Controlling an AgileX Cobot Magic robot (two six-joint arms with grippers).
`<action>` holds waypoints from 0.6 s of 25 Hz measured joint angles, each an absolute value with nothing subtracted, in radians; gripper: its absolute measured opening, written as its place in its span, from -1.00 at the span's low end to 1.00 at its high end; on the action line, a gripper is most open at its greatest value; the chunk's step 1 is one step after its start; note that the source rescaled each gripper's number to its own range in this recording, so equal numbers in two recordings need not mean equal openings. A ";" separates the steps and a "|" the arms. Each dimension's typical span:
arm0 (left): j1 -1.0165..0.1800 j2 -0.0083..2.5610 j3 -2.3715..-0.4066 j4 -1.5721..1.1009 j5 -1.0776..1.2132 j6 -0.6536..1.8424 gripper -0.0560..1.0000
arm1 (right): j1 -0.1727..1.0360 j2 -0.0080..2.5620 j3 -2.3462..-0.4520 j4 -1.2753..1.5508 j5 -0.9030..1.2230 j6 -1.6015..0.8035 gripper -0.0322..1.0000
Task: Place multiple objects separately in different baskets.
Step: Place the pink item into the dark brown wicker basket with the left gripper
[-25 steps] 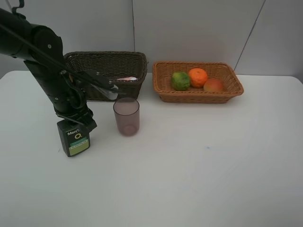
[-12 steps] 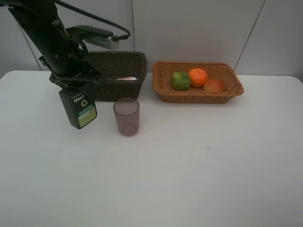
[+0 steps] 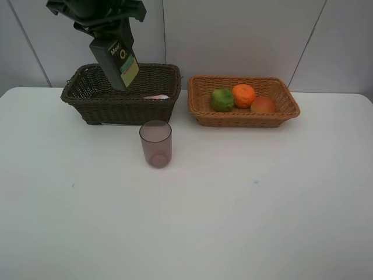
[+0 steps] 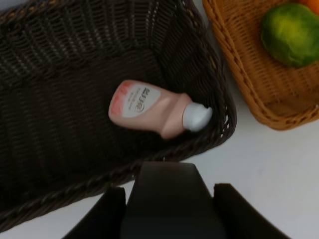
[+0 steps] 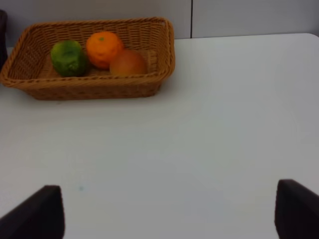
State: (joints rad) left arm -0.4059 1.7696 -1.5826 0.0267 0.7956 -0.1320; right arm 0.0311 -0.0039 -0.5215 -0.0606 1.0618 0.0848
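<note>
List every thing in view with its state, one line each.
left gripper, shut on the dark green pump bottle
dark green pump bottle, tilted, in the air by the dark basket
right gripper, open, empty
pink cup, upright on the table
small pink bottle, capped, on its side in the dark basket
green fruit, in the light basket
orange, in the light basket
red-yellow fruit, in the light basket

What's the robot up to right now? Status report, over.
Left gripper shut on dark green pump bottle, lifted over dark brown wicker basket. Right gripper open, empty. Small pink white-capped bottle lies in that basket; room beside it.
</note>
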 joint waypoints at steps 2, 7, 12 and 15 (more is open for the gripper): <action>-0.394 1.802 -1.593 0.028 0.765 -0.150 -0.50 | 0.031 -0.004 -0.521 -0.061 1.062 0.085 0.73; -0.349 1.890 -1.601 0.084 0.677 -0.167 -0.50 | 0.031 -0.004 -0.521 -0.061 1.062 0.085 0.73; -0.316 1.955 -1.603 0.158 0.552 -0.190 -0.50 | 0.031 -0.004 -0.521 -0.061 1.062 0.085 0.73; -0.303 2.005 -1.604 0.182 0.474 -0.193 -0.50 | 0.031 -0.004 -0.521 -0.061 1.062 0.085 0.73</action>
